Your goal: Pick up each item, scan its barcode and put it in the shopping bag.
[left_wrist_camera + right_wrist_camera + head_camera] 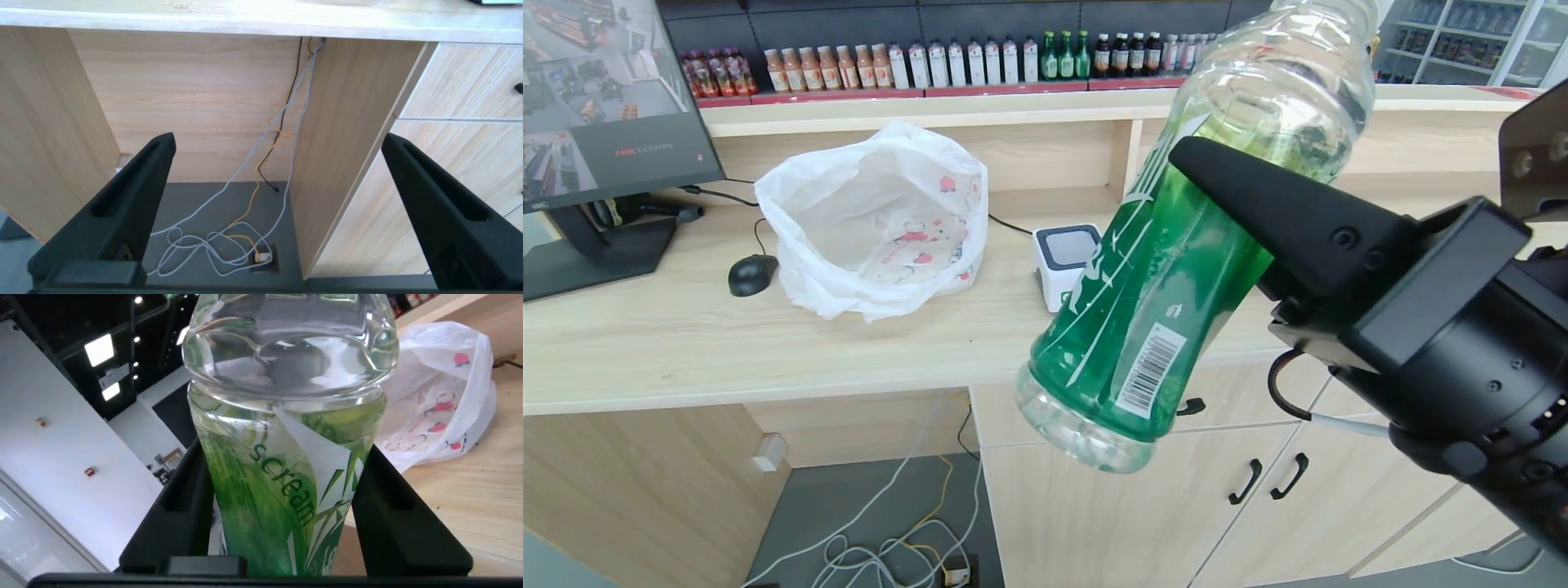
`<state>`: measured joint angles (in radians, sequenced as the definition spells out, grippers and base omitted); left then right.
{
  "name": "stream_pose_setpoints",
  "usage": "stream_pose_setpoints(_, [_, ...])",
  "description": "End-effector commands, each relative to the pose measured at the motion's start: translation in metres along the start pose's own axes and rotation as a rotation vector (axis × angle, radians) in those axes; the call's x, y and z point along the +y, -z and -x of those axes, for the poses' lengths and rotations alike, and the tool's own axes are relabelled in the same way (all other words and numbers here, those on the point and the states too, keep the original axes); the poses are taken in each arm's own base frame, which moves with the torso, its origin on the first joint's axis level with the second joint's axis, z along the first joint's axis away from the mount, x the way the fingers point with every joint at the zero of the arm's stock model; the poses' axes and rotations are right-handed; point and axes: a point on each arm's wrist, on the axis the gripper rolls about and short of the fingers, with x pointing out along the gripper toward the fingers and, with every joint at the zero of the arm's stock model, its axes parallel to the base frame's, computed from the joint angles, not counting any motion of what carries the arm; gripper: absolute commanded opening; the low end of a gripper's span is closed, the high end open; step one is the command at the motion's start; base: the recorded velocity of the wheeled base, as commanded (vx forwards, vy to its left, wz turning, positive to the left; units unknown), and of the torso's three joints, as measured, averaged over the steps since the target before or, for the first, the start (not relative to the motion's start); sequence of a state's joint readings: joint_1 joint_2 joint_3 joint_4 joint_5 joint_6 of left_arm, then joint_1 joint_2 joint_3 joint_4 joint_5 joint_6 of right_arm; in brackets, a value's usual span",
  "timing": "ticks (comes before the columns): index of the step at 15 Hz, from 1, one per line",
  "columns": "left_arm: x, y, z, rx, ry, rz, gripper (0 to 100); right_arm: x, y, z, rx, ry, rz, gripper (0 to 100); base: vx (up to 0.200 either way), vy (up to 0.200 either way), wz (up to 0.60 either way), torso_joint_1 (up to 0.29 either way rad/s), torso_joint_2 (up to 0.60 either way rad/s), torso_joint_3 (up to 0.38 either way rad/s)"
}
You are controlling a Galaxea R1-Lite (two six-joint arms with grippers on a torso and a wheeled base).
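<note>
Clamped on the tilted green bottle (pixel 1160 278), my right claw (pixel 286 514) holds it right of centre in the head view, over the counter's (pixel 686 343) edge. The open bag (pixel 874 220) sits left of centre, the small scanner (pixel 1066 261) between them. The bottle's barcode (pixel 1150 369) faces me, so I judge I must turn it steadily toward the scanner's window. My left claw (pixel 278 204) hangs wide and empty.

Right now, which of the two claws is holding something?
The right claw, shut on the green bottle. The left claw is open and empty, facing the cables under the counter.
</note>
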<state>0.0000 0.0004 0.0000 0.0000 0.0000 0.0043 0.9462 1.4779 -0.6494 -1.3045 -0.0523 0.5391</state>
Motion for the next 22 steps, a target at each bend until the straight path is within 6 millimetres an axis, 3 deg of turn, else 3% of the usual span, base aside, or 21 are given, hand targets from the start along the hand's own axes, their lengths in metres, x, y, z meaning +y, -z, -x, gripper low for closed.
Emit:
stream_pose_setpoints(1, [0.000, 0.000, 0.000, 0.000, 0.000, 0.000, 100, 0.000, 0.000, 0.000, 0.000, 0.001, 0.001, 0, 0.000, 0.000, 0.00, 0.000, 0.00, 0.000])
stream_pose_setpoints(13, [0.000, 0.000, 0.000, 0.000, 0.000, 0.000, 100, -0.001, 0.002, 0.001, 0.006, 0.006, 0.047, 0, 0.000, 0.000, 0.00, 0.000, 0.00, 0.000])
stream_pose_setpoints(22, [0.000, 0.000, 0.000, 0.000, 0.000, 0.000, 100, -0.013, 0.007, 0.009, 0.034, 0.054, 0.127, 0, 0.000, 0.000, 0.00, 0.000, 0.00, 0.000])
